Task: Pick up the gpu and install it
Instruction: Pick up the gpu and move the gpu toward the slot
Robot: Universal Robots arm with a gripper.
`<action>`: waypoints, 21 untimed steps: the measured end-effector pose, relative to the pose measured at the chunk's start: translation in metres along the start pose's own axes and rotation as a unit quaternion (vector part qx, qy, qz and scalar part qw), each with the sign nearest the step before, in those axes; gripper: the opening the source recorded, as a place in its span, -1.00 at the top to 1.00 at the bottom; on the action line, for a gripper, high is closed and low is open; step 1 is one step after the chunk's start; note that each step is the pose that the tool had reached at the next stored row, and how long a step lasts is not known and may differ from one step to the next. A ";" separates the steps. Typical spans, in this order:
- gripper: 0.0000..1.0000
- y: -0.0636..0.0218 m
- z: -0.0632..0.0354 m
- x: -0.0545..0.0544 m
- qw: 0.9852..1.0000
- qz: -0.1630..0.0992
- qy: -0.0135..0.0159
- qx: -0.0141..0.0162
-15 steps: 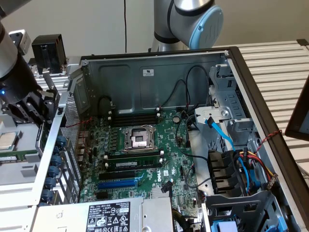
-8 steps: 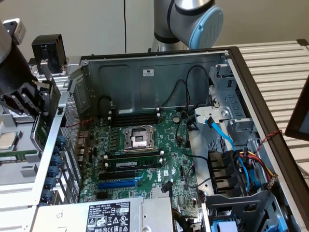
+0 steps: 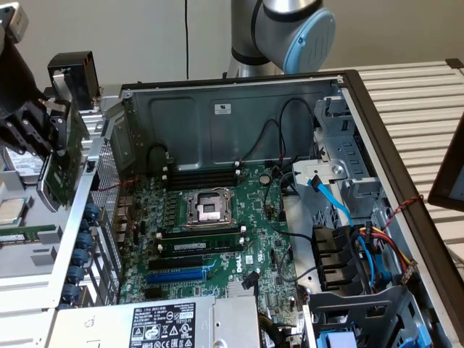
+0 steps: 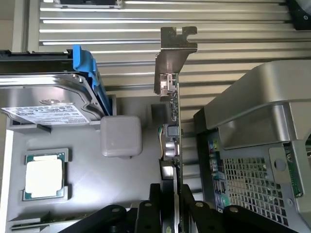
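Wrist view: hand grips gpu edge-on, bracket farthest from hand.

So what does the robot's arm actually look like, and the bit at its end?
The arm is a silver-grey tube with rounded joints, one capped in light blue. Its end effector is black, with chunky, jointed black fingers.

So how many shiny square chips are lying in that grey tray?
1: the processor chip lies in the grey tray, near the hard drive. Others may be hidden.
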State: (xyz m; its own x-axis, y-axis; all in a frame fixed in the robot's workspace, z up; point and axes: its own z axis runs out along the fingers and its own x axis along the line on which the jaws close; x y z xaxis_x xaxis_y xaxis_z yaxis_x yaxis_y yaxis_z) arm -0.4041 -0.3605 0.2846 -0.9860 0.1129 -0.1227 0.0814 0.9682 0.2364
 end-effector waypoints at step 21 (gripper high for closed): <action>0.44 0.0146 -0.0942 -0.010 1.000 0.006 0.001 0.001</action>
State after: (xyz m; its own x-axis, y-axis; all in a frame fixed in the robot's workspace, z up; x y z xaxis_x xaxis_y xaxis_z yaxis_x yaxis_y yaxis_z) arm -0.4064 -0.3685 0.3801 -0.9852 0.1241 -0.1185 0.0934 0.9671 0.2366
